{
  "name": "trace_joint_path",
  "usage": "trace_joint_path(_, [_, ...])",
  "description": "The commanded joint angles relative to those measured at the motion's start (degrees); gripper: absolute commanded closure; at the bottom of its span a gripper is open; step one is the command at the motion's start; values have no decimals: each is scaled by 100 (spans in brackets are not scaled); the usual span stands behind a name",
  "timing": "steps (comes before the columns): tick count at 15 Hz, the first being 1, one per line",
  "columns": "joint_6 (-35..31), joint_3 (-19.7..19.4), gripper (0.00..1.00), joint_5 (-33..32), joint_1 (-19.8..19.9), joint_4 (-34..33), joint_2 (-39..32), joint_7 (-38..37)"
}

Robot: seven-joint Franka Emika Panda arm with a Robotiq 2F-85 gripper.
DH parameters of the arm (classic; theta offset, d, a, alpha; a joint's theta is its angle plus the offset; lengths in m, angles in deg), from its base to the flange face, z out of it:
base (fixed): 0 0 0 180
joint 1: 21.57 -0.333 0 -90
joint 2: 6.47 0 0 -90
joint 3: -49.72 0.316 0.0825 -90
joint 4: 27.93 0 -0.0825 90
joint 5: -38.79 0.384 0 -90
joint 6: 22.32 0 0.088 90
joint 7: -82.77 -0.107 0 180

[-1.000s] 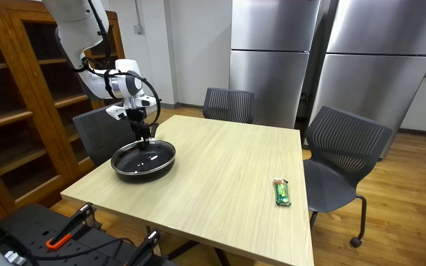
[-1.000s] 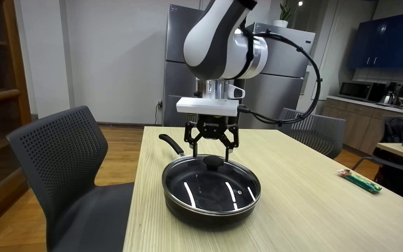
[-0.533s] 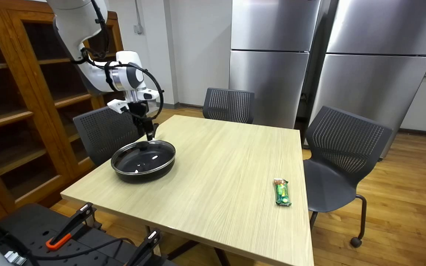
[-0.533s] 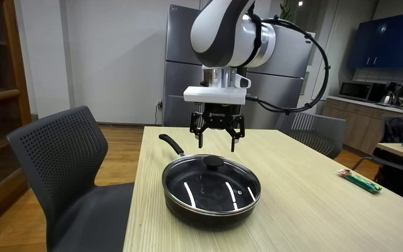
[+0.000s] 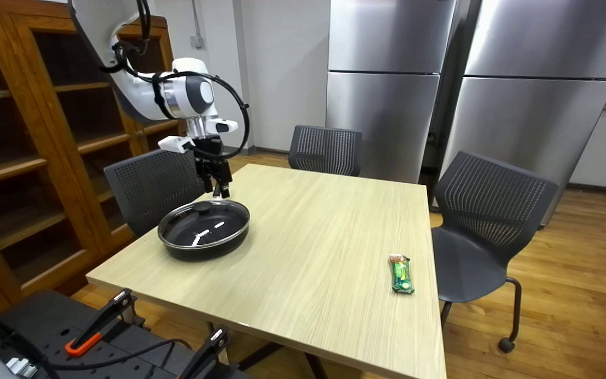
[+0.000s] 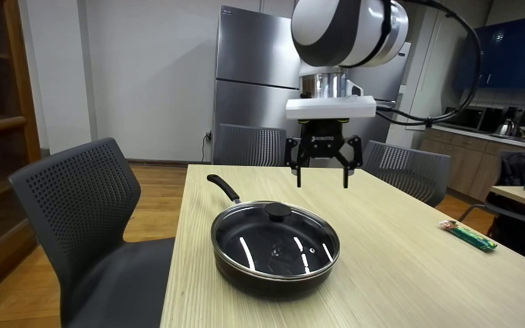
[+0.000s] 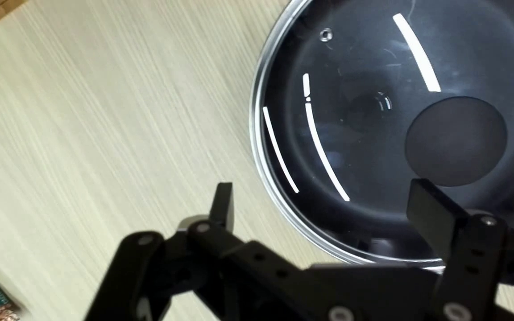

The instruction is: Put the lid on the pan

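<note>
Tabletop (image 6: 408,278), lid (image 6: 275,240) on pan (image 6: 272,288), jaws apart

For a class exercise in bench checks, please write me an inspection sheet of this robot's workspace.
Surface: flat, pale wood-grain table.
Job's things: round clear metal-rimmed glass lid with black knob rests on the round black frying pan, covering it.
Clutter: small green wrapped packet near a table edge, apart from the pan.
Gripper: black two-fingered gripper, open, holding nothing, above the table, apart from the lid.
Cables: black cable loops beside the white-and-grey arm, off the table.
Surroundings: dark grey perforated-back chairs, stainless-steel refrigerators, brown wooden cabinet with glass doors.
</note>
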Motion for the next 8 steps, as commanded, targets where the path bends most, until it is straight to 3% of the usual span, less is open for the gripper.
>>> trace_joint_path(1, [8,-53,0,-218,232,776,700,354])
trace_joint_path(8, [-280,-355,0,-790,591,1682,1305,687])
